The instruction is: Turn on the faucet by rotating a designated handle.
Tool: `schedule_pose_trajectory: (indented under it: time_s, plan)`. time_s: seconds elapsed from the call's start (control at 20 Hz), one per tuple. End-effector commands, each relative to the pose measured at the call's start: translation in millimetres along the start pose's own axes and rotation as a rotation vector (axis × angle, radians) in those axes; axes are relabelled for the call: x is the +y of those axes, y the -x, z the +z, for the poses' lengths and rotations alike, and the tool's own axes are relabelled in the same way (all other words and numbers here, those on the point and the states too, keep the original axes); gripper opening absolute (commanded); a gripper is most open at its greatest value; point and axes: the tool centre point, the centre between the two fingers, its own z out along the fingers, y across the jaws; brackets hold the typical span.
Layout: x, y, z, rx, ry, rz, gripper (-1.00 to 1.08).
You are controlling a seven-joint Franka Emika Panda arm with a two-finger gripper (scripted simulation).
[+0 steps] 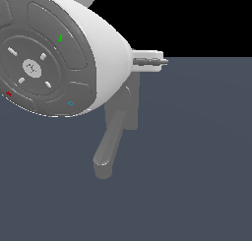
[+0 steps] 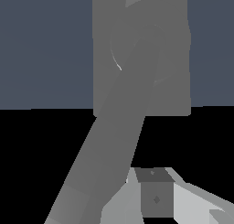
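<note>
The arm's large white body hides part of the faucet (image 1: 129, 105) in the exterior view; its thick spout (image 1: 109, 146) reaches out over the tabletop (image 1: 197, 161). The handle cannot be made out. The gripper (image 2: 155, 195) sits beside the spout, seemingly untouching; its opening is indiscernible.

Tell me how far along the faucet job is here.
Done: the arm has reached the faucet, its body hiding part of the base. In hand: one fingertip sits beside the thick spout, nothing visibly gripped. Left: the handle isn't clearly visible, so whether it has turned can't be told.
</note>
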Motion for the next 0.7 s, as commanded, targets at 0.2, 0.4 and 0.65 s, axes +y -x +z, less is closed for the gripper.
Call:
schedule_pose_trajectory:
  time_s: [0.2, 0.4, 0.65]
  plan:
    - [-29, 1, 5, -0.016, -0.011, 0.006, -1.0]
    - [-44, 1, 7, -0.024, -0.014, 0.007, -1.0]
    - [-58, 1, 8, -0.032, -0.016, 0.009, -1.0]
